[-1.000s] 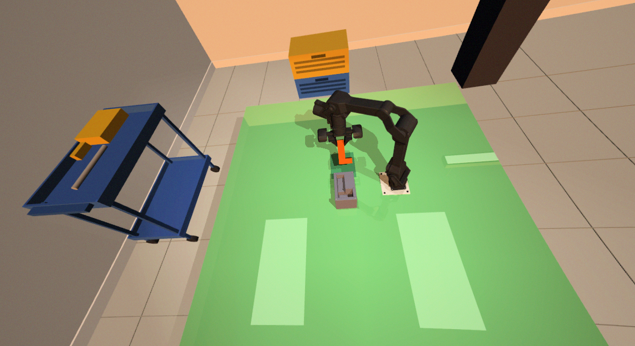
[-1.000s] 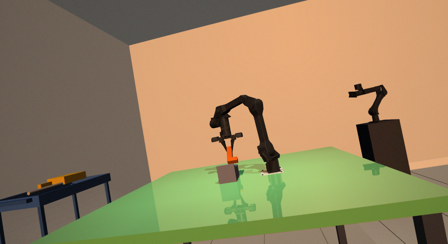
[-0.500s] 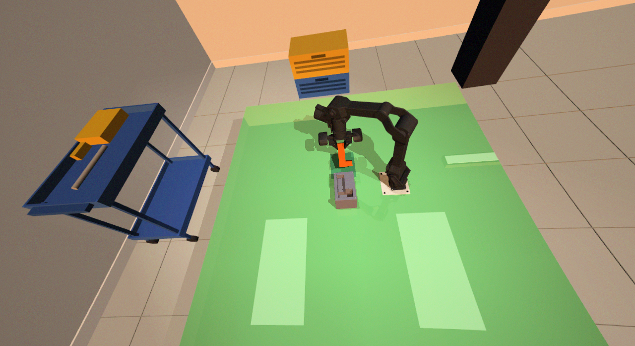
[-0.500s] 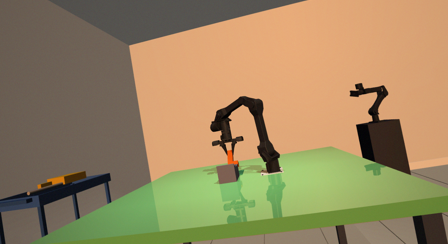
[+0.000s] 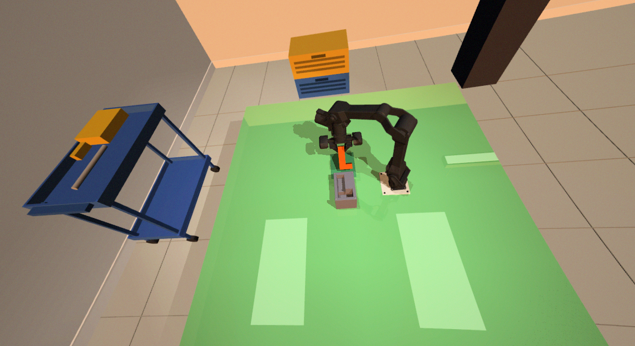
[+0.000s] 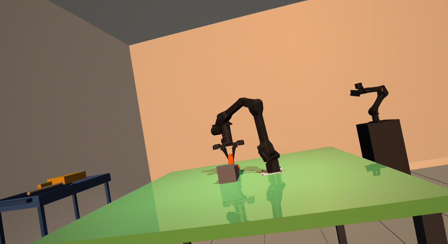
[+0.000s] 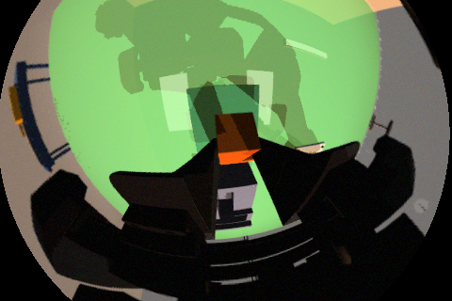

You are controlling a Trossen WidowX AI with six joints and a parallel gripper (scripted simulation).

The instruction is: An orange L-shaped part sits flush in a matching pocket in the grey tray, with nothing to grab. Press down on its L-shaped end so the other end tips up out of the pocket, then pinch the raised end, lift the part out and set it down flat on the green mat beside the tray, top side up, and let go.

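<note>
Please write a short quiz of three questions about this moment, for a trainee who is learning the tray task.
1. True or false: the orange L-shaped part lies in the pocket of the grey tray.
2. The gripper is: A) open and holding nothing, B) shut on the part, C) shut on nothing.
3. In the top view, what lies directly under the hanging part?

Key
1. False. The pocket shows no part; the part hangs from the gripper.
2. B. The fingers pinch the straight end, and the L-shaped foot points down.
3. The darker green mat, beside the tray on the side farther from the camera.
</note>
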